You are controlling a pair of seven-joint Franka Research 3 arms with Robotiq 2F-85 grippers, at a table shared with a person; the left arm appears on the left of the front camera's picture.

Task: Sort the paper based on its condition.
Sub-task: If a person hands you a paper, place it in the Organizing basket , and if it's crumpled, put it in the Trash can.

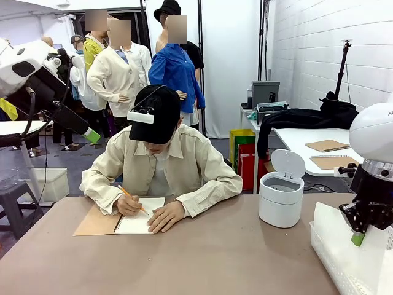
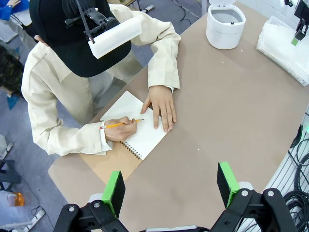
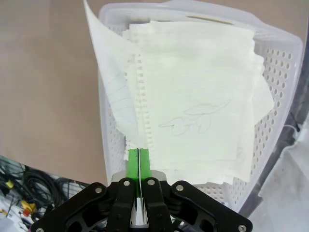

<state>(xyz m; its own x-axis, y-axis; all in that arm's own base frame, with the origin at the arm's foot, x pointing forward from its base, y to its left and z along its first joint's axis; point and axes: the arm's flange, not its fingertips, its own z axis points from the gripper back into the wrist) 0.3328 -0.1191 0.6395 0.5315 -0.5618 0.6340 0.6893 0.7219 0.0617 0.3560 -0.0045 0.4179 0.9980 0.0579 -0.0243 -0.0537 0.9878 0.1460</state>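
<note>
The right end effector point(image 3: 138, 166) is pointing down over the white lattice tray point(image 3: 277, 72), its green pads pressed together on the edge of a sheet of paper point(image 3: 113, 82) that is curling upward just ahead of the fingertips. More loose sheets point(image 3: 198, 111) are lying in the tray beyond and below it; whether the pinched sheet is fully clear of them is hard to tell. The left end effector point(image 2: 171, 186) is hovering high over the worktop point(image 2: 231, 106), jaws spread wide, empty. Ahead of it, the person's hand point(image 2: 119, 129) is writing in a notebook point(image 2: 140, 130).
</note>
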